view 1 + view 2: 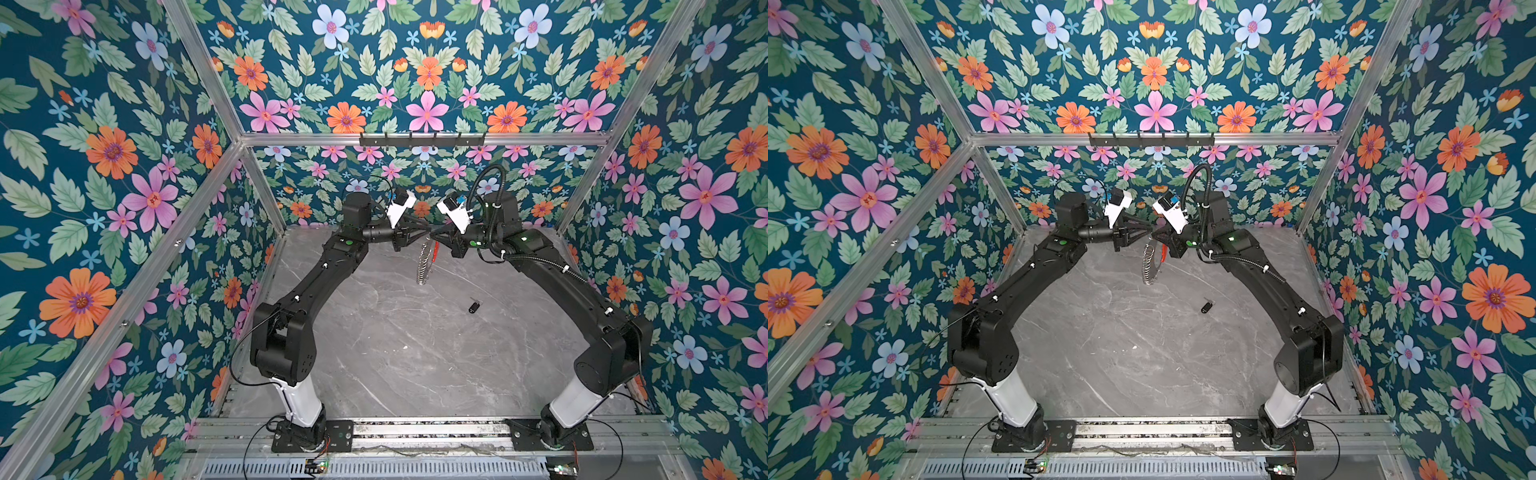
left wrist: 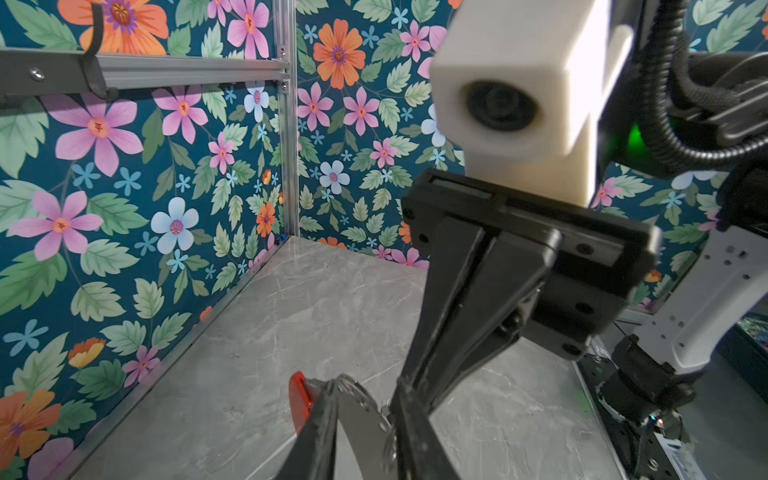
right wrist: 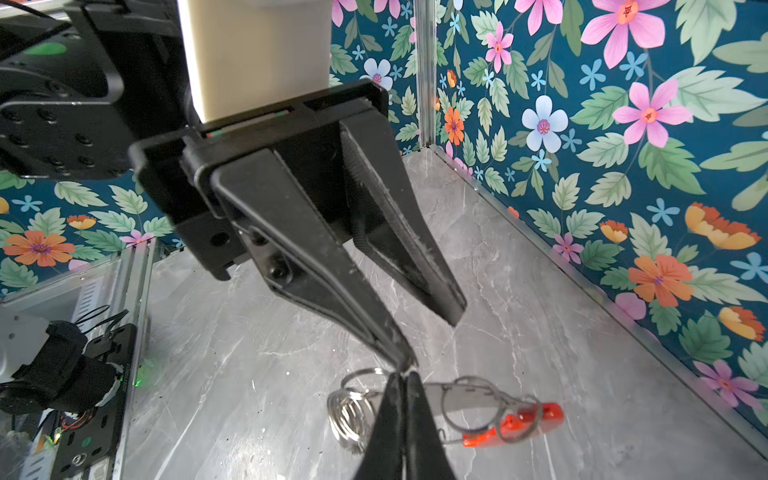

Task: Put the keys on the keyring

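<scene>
Steel-looped keyring (image 1: 424,264), black oblong keys, marble table (image 1: 395,353)

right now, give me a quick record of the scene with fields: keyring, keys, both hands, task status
keyring: hanging in the air above the table, red bar near its top
keys: lying on the table, apart from the keyring, untouched
right hand: shut on the keyring
left hand: jaws apart, one fingertip close to the keyring's loops, gripping nothing
task status: keys not yet on the keyring
</scene>
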`<state>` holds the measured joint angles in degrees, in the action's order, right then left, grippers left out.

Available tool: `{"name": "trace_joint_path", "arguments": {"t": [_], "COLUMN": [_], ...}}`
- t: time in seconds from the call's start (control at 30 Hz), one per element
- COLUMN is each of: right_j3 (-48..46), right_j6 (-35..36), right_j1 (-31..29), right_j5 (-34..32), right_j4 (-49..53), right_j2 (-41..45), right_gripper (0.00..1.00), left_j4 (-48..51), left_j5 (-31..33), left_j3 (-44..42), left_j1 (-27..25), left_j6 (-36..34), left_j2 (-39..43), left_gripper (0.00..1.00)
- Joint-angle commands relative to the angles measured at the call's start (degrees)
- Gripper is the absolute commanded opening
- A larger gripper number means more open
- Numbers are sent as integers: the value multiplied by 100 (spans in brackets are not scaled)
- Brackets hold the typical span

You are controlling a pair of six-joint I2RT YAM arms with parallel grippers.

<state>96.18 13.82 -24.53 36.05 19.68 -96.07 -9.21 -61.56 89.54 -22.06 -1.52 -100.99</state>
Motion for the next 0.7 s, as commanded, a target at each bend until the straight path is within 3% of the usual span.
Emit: {"name": "trace_joint_path", "arguments": {"t": [0.0,0.4,0.67], "right_j3": [-3,26,95], "right_j6": [147,102,44], "right_j1": [-2,-21,-69], "right_j5": [87,112,139], "right_j4": [-111,-175,-202], "right_j2": [53,52,53], "right_gripper": [0,0,0], "left_j4": [181,491,508], "left_j5": [-248,-378,-527], "left_j3": [96,150,178], "left_j1": [32,150,141], "left_j6": [-68,-82,28], "left_j2": [-17,-25,-101], "left_gripper": [27,30,26]}}
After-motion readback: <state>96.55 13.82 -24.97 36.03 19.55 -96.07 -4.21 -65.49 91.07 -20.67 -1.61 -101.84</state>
